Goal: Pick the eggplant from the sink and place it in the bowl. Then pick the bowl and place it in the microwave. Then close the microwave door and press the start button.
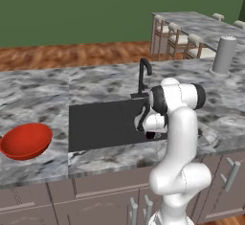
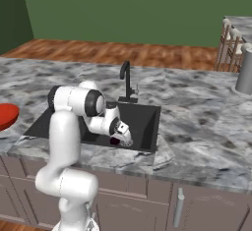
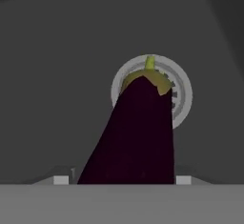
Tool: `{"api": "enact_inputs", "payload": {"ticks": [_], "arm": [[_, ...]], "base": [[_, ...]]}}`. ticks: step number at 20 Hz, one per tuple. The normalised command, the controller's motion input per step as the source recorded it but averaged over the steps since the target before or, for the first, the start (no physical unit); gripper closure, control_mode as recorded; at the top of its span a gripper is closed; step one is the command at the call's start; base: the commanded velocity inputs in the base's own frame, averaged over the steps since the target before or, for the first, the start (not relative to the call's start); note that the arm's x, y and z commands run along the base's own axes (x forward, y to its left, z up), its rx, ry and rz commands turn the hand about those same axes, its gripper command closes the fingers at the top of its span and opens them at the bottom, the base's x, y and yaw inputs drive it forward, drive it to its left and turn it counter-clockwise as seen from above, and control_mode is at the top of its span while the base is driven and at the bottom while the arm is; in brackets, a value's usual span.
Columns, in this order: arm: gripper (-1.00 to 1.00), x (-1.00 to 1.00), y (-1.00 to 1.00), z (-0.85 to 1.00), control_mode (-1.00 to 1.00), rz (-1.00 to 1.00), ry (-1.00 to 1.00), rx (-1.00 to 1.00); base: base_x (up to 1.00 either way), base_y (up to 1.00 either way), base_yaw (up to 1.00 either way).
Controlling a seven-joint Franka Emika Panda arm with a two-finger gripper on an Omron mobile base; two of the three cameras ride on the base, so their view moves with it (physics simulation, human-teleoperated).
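Hand view puts the dark purple oval eggplant [image 3: 136, 137] over the black sink's [image 1: 103, 123] round drain, the gripper [image 2: 119, 139] clamped on it; bowl, microwave, door and button remain.

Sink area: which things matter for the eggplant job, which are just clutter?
Job:
- eggplant, between the fingers
- sink
- bowl, on the counter left of the sink
- gripper, down in the sink

Lying about:
- faucet
- grey canister
- stools
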Motion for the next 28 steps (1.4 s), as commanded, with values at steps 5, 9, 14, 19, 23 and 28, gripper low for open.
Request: {"api": "enact_inputs", "payload": {"ticks": [5, 9, 14, 19, 23, 28], "arm": [[1.00, -0.45, 0.10, 1.00, -1.00, 0.00, -0.05, 0.00], [1.00, -0.27, 0.21, 1.00, -1.00, 0.00, -0.04, 0.00], [1.00, -0.39, 0.34, 1.00, -1.00, 0.00, 0.00, -0.01], [1.00, -0.56, 0.43, 1.00, -1.00, 0.00, 0.02, 0.00], [1.00, -0.77, 0.51, 1.00, -1.00, 0.07, 0.01, 0.00], [1.00, -0.73, 0.73, 0.81, -1.00, 0.28, 0.00, -0.07]], "base": [[0.00, 0.00, 0.00], [0.00, 0.00, 0.00], [0.00, 0.00, 0.00], [0.00, 0.00, 0.00], [0.00, 0.00, 0.00], [0.00, 0.00, 0.00]]}}
